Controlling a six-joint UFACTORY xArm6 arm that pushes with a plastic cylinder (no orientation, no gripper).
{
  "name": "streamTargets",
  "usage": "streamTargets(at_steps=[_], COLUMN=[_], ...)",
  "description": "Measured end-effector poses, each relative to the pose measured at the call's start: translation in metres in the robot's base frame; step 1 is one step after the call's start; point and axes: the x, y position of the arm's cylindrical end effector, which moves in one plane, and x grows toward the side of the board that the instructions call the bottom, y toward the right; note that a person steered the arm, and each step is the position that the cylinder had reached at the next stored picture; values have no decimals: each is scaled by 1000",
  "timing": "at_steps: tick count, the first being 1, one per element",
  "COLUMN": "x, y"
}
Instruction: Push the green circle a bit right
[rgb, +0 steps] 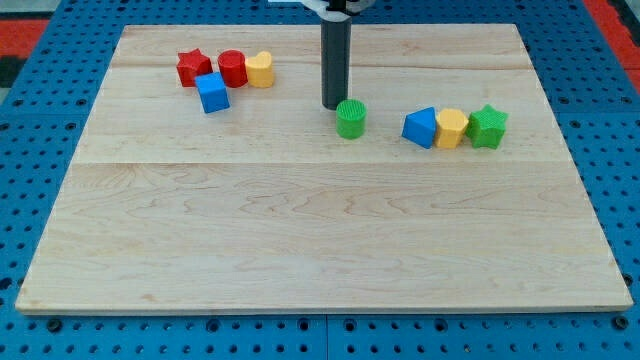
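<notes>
Green circle (351, 119) sits upright on the tabletop (320, 230), upper middle, slightly to the view's right of centre. My tip (333, 106) is just up-left of it, at the circle's upper-left rim; touching or a hair apart, can't tell. Rod runs straight up from there and out of the view's top. No pincer on this rig, just the bare rod, holding nothing.

Room to the circle's right: bare wood up to the blue block (420, 128) (wedge-ish shape), near but clearly apart. Blue touches the yellow block (451, 128), which touches the green star (488, 126); the 3 form a row along the view's right, approx level w/ the circle. Past the star, more bare wood to the tabletop's right edge.

Left side: red star (193, 68), red cylinder (232, 68), yellow block (260, 69) packed in a row near the top-left corner, blue cube (212, 92) just below, btwn the two reds. All well apart from the circle.

Whole lower half of the tabletop is bare. Top edge lies not far above the circle.
</notes>
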Motion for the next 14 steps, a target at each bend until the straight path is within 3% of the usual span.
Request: streamTargets(at_steps=[4, 14], x=[50, 37], y=[-26, 16])
